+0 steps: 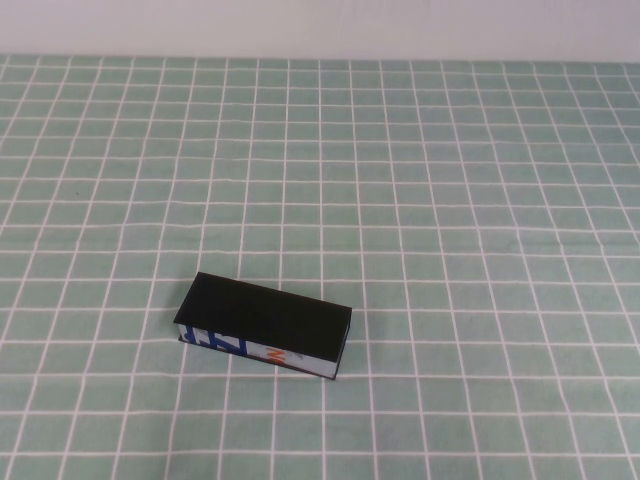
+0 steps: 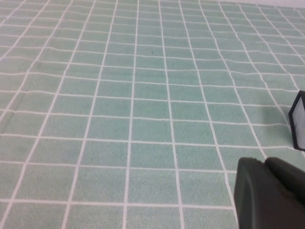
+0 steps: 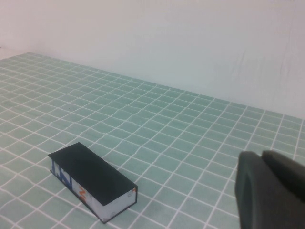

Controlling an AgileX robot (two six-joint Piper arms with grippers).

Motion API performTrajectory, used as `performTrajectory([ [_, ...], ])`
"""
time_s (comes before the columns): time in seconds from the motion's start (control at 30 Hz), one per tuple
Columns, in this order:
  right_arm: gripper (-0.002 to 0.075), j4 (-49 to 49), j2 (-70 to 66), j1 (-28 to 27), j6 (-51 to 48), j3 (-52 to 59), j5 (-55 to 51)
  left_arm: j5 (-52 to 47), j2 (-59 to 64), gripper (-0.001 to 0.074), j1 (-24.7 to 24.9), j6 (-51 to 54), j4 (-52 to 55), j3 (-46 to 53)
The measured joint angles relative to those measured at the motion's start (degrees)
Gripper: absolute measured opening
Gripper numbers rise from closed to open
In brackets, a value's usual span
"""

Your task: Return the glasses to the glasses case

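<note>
A closed black glasses case (image 1: 266,325) lies alone on the green checked tablecloth (image 1: 450,200). No glasses are visible; presumably they are inside. The left gripper (image 2: 269,193) and right gripper (image 3: 269,188) sit parked well clear, both shut on nothing.

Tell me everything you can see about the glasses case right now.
The glasses case is a black rectangular box, lid shut, lying flat on the green checked cloth at a slight angle. Its top looks smooth and matte. The long side facing the robot is a white strip with blue and orange print, and one short end is white too. Nothing touches it but the cloth. No glasses are visible. The left gripper and right gripper appear only in their wrist views, away from the case.
</note>
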State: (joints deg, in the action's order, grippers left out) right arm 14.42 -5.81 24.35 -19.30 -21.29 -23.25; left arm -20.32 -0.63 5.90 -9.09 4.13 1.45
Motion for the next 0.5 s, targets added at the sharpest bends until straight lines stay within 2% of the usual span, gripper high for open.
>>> performTrajectory([
  [0.43, -0.0011, 0.0, 0.05, 0.0, 0.05, 0.0, 0.0, -0.04, 0.0, -0.0002, 0.0, 0.0, 1.71, 0.0],
  [0.5, -0.0011, 0.22, 0.79, -1.31, 0.05, 0.03, -0.02, -0.04, 0.0, -0.0002, 0.0, 0.0, 1.71, 0.0],
])
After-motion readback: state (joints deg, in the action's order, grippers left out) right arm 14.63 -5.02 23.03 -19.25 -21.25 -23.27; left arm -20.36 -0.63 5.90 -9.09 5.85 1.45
